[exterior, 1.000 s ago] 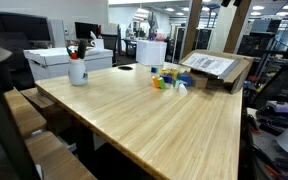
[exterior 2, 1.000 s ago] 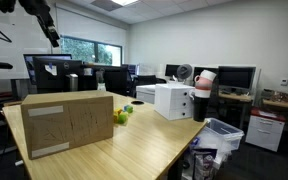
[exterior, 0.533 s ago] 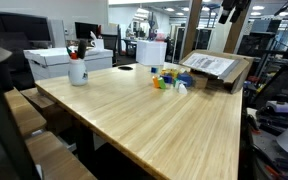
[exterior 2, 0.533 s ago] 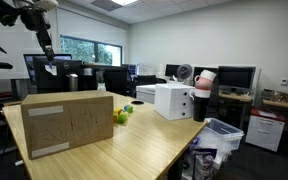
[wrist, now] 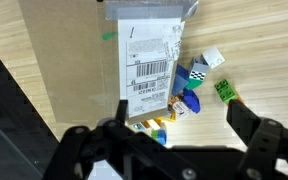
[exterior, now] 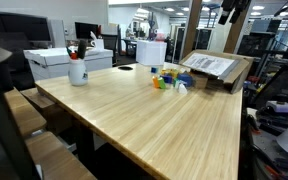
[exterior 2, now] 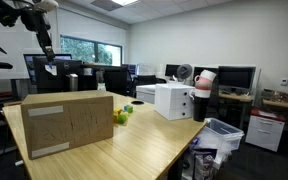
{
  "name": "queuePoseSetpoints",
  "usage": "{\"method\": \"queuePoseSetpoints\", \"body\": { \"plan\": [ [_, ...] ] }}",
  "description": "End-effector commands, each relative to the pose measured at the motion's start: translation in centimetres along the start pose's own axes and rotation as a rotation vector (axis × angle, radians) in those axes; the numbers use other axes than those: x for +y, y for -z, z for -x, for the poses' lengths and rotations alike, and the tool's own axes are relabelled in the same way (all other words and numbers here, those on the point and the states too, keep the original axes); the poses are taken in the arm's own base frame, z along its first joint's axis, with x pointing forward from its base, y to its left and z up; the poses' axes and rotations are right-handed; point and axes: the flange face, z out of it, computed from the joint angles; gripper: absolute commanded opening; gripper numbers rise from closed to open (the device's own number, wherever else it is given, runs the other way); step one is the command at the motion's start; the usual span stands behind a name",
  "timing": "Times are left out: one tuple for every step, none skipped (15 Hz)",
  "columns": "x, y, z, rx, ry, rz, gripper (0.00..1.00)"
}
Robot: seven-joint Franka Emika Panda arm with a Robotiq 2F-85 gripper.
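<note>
Two fingers (wrist: 246, 122): spread wide and gripping nothing. They show at the lower edge of the wrist view.
Arm: in an exterior view the fingers (exterior 2: 47, 50) hang well above the box (exterior 2: 69, 120), touching nothing.
Box: brown cardboard, lying on the bench (wrist: 269, 35), with a white barcode label (wrist: 154, 55) on top. It sits almost straight under the wrist camera.
Toys (wrist: 189, 90): a small cluster of coloured pieces on the bench just beside the box edge. A green block (wrist: 222, 90) lies slightly apart from the rest.
Step in hand: as I judge it, a high hover over the box and toys.
Doing it well: any descent should go straight down with the fingers wide. They should line up over a single piece and stay clear of the box wall, because the pieces lie crowded together and a skewed approach could scatter them.
Containers: the box lies open. A white cup (exterior: 77, 68) holds pens or similar. A white case (exterior 2: 172, 100) is closed. A bin (exterior 2: 219, 135) stands on the floor by the bench, and its contents are unclear.
</note>
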Motion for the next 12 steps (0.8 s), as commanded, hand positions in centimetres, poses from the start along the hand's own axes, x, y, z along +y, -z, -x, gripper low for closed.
{"method": "queuePoseSetpoints", "body": {
  "plan": [
    [0.0, 0.1, 0.0, -0.001, 0.000, 0.000, 1.00],
    [0.0, 0.1, 0.0, -0.001, 0.000, 0.000, 1.00],
    [0.0, 0.1, 0.0, -0.001, 0.000, 0.000, 1.00],
    [0.0, 0.1, 0.0, -0.001, 0.000, 0.000, 1.00],
    [0.0, 0.1, 0.0, -0.001, 0.000, 0.000, 1.00],
    [0.0, 0.1, 0.0, -0.001, 0.000, 0.000, 1.00],
    [0.0, 0.1, 0.0, -0.001, 0.000, 0.000, 1.00],
    [-0.2, 0.2, -0.1, -0.022, -0.002, -0.040, 1.00],
    [-0.6, 0.2, -0.2, -0.047, -0.003, -0.087, 1.00],
    [-0.8, 0.2, -0.2, -0.054, -0.003, -0.112, 1.00],
    [-1.5, 0.2, -0.2, -0.068, 0.005, -0.156, 1.00],
    [-2.2, 0.0, -0.1, -0.081, 0.012, -0.187, 1.00]
  ]
}}
